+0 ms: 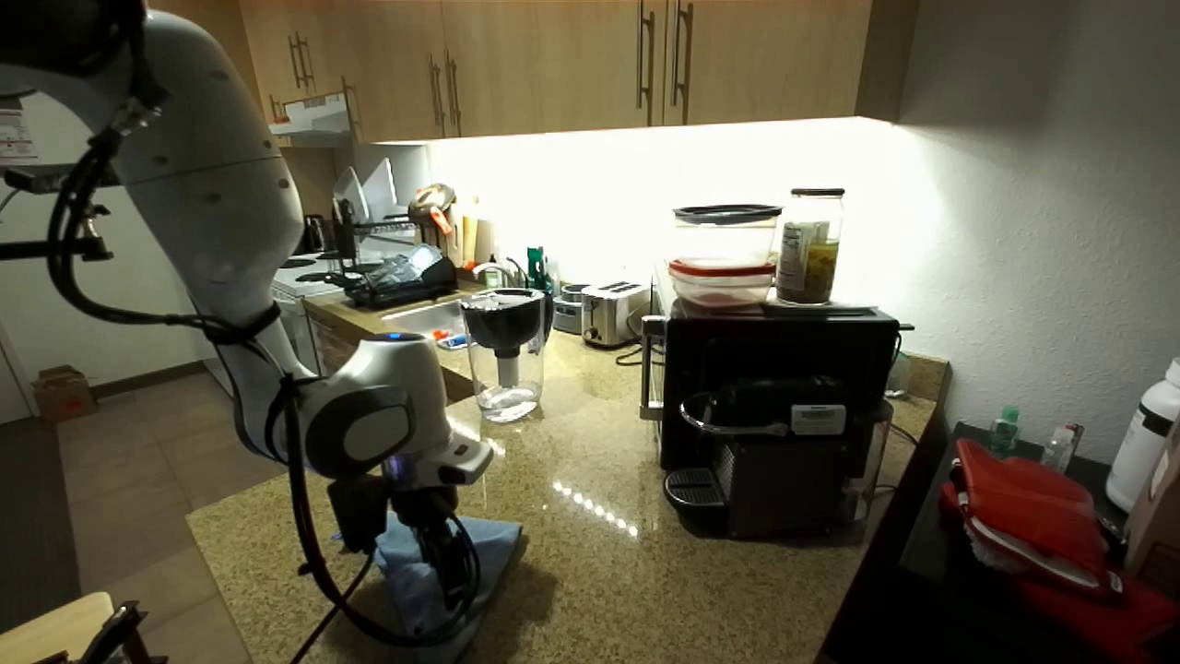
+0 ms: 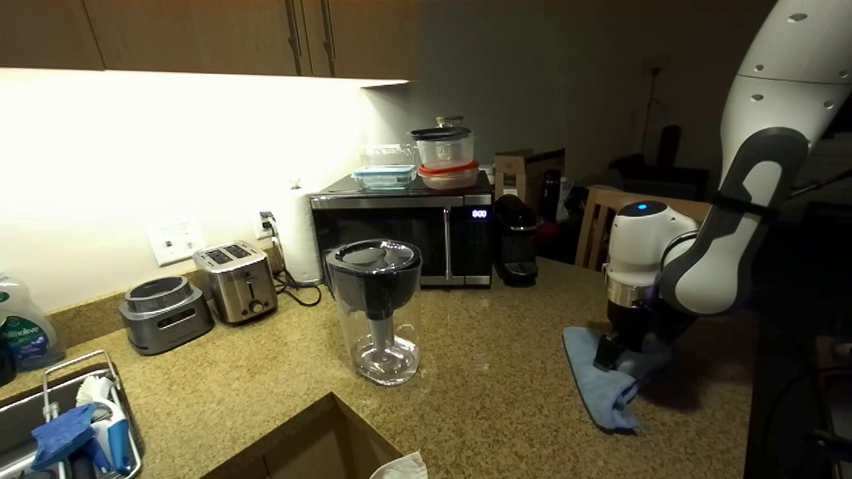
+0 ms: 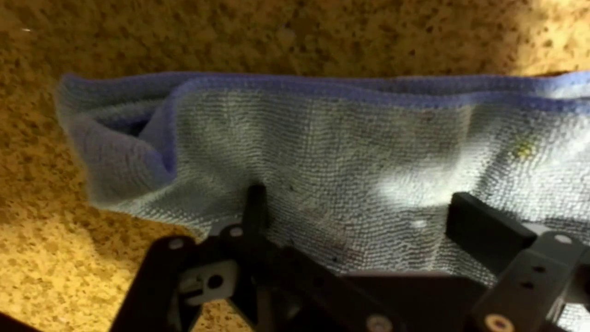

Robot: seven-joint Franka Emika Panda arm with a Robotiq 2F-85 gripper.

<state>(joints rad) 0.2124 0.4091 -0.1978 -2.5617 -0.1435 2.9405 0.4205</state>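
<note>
We see the blue microfiber cloth point(image 3: 332, 147) lying folded on the bench point(image 2: 492, 412), beneath our pincer point(image 3: 359, 203), which stands spread wide, gripping nothing. We judge the cloth light, soft and floppy, best pinched deep, catching its stacked layers together.

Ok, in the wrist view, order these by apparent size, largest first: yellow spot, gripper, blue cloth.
1. Blue cloth
2. Gripper, partly cut off by the frame and enlarged by its nearness
3. Yellow spot, smallest by far
</note>
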